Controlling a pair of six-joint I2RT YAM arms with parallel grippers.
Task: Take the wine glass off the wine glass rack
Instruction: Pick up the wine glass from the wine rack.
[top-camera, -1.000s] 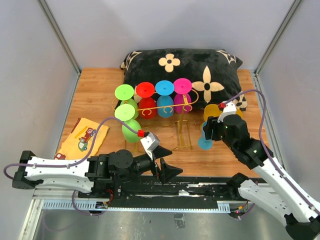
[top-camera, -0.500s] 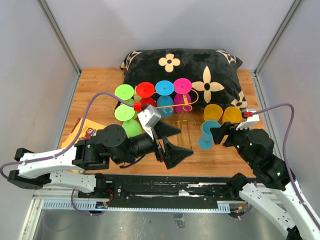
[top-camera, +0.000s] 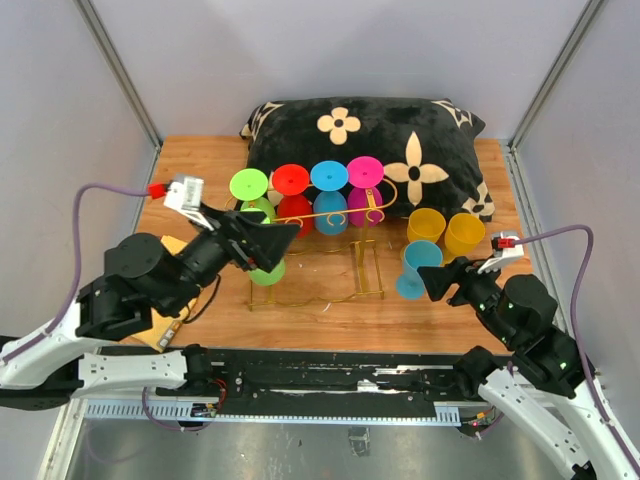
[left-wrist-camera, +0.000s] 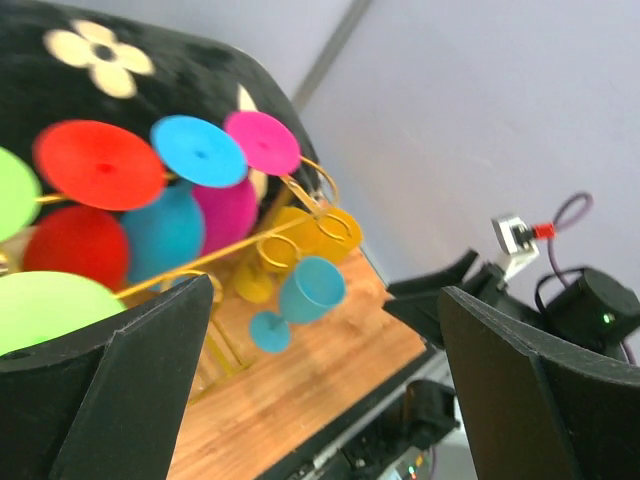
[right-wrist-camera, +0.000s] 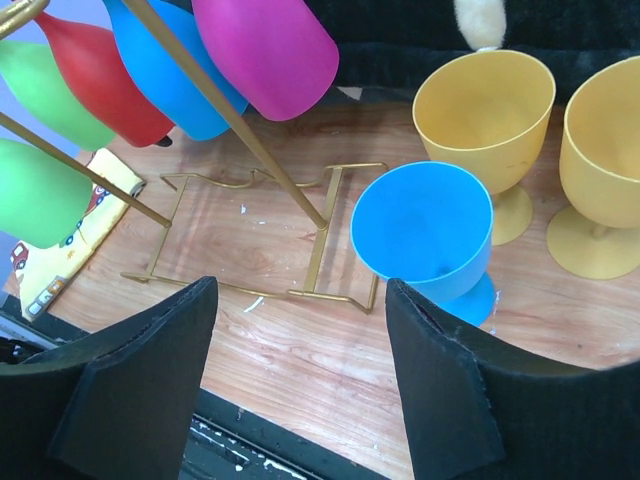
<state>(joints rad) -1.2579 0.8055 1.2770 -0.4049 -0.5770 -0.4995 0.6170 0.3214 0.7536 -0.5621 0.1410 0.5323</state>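
- The wine glass rack (right-wrist-camera: 318, 262) is standing on the wooden table (top-camera: 200, 170), just in front of a black flowered pillow (top-camera: 360, 130).
- Four glasses are hanging from it upside down in a far row, feet up. From left to right they are a green wine glass (top-camera: 249, 184), a red wine glass (top-camera: 291, 180), a blue wine glass (top-camera: 329, 176) and a magenta wine glass (top-camera: 365, 172).
- A second green wine glass (top-camera: 267, 272) is hanging nearer on the rack's left side, and the left arm is partly hiding it.
- The left gripper (top-camera: 285, 245) is hovering over the left end of the rack, just above that second green wine glass. Its fingers are spreading wide and holding nothing.
- The right gripper (right-wrist-camera: 300, 290) is hovering at the near right of the table, with its fingers also spread apart and empty. It is pointing toward the rack's base and a loose blue glass (right-wrist-camera: 425, 230).
- That loose blue glass is standing upright on the table, just right of the rack.
- Two yellow glasses (right-wrist-camera: 485, 100) (right-wrist-camera: 600, 150) are standing upright side by side, just beyond the loose blue glass and close to the pillow.
- A yellow printed sheet (right-wrist-camera: 45, 265) showing a cartoon car is lying on the table left of the rack.
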